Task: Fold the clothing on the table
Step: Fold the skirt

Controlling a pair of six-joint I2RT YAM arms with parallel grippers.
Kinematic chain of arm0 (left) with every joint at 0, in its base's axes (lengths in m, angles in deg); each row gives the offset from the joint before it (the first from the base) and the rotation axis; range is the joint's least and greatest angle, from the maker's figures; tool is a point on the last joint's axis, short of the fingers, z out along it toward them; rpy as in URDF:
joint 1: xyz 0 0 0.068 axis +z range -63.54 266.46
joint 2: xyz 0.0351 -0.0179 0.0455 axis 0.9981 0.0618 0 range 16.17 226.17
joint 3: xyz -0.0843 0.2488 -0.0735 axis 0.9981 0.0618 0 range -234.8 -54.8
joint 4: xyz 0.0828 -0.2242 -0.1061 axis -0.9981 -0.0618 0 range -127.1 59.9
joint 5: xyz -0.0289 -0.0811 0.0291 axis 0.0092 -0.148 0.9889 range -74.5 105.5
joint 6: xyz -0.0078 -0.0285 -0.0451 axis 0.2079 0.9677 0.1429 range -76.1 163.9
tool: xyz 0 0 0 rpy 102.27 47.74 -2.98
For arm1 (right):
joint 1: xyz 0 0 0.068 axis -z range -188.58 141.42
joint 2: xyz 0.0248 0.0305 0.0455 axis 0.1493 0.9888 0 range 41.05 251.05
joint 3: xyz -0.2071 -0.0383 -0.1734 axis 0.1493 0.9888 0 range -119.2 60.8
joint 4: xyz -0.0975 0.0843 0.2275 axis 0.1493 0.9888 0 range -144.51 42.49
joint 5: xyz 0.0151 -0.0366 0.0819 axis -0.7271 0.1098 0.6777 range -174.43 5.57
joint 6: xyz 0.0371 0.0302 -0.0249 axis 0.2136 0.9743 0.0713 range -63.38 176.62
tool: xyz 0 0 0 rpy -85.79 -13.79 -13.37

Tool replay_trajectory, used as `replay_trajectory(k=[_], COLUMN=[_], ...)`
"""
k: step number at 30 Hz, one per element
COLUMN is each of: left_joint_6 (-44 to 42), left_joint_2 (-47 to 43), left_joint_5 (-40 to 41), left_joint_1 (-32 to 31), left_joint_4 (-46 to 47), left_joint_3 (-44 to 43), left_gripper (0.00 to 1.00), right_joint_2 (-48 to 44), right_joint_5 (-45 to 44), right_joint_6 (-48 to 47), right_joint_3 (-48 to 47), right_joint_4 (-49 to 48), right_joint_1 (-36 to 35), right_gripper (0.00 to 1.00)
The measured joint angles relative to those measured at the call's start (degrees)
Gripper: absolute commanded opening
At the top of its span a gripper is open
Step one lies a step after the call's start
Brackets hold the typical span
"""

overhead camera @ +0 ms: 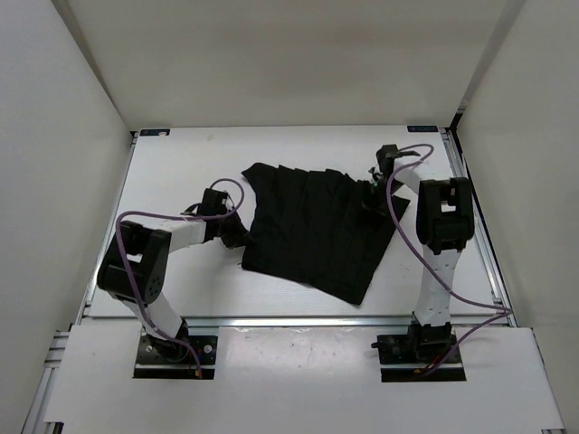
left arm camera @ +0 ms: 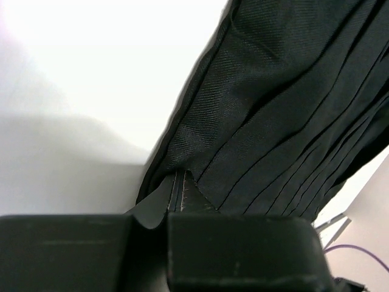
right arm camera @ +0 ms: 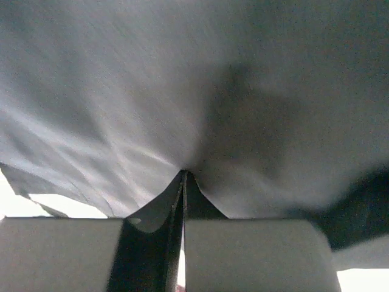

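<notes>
Fingers [left arm camera: 152, 210] of left gripper [overhead camera: 232, 235] clamped on skirt [overhead camera: 312, 231] left edge; right gripper [overhead camera: 371, 195] pinching far-right corner. Skirt spread at centre of table [overhead camera: 181, 163]. Lift evenly, keep skirt taut, avoid dragging pleats.

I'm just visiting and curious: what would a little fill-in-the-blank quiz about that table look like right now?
The pleated clothing lying on the table is coloured ____.
Its fabric is pinched by ____ hands at once: the left hand and the right hand, both shut.
The cables looping along the arms are ____.
The table itself is ____.
Missing words: black; two; purple; white.
</notes>
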Motion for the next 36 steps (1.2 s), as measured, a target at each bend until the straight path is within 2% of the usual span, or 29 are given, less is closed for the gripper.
replay_trajectory(k=[5,9,13,18,21,24,28,32,34,36], left_joint_6=[0.02,-0.11,0.02,0.48,0.68,0.72,0.63,0.7,0.87,0.87], left_joint_2=[6.25,7.26,6.49,4.13,2.71,1.66,1.27,0.59,0.5,0.79], left_joint_5=[0.09,0.72,1.27,1.22,1.25,1.33,1.51,1.51,1.4,0.79], left_joint_1=[-0.09,-0.11,-0.09,0.17,0.22,0.28,0.28,0.46,0.68,1.01], left_joint_4=[1.46,1.36,1.88,3.06,3.34,2.95,1.84,1.81,1.86,1.9], left_joint_3=[-6.78,-8.33,-7.3,-3.93,-2.27,-1.31,-1.29,-0.39,-0.22,-0.35], left_gripper=[0.0,0.0,0.0,0.0,0.0,0.0,0.0,0.0,0.0,0.01], right_joint_2=[9.9,9.16,1.25,-9.31,-9.11,-5.44,1.29,12.28,16.59,17.33], right_joint_5=[0.24,-0.5,-3.56,-5.88,-7.15,-7.43,-6.62,-5.46,-4.52,-4.28], right_joint_6=[-0.92,-1.01,-1.22,-1.46,-1.62,-2.01,-2.47,-2.64,-2.49,-2.43], right_joint_3=[-19.08,-22.84,-14.95,2.25,8.79,9.09,-0.57,-19.34,-27.93,-30.29], right_joint_4=[0.66,1.73,2.27,2.25,2.19,3.43,8.66,15.32,15.56,13.0], right_joint_1=[2.43,3.15,1.73,0.48,1.42,2.45,2.91,2.71,2.56,2.38], right_gripper=[0.0,0.0,0.0,0.0,0.0,0.0,0.0,0.0,0.0,0.02])
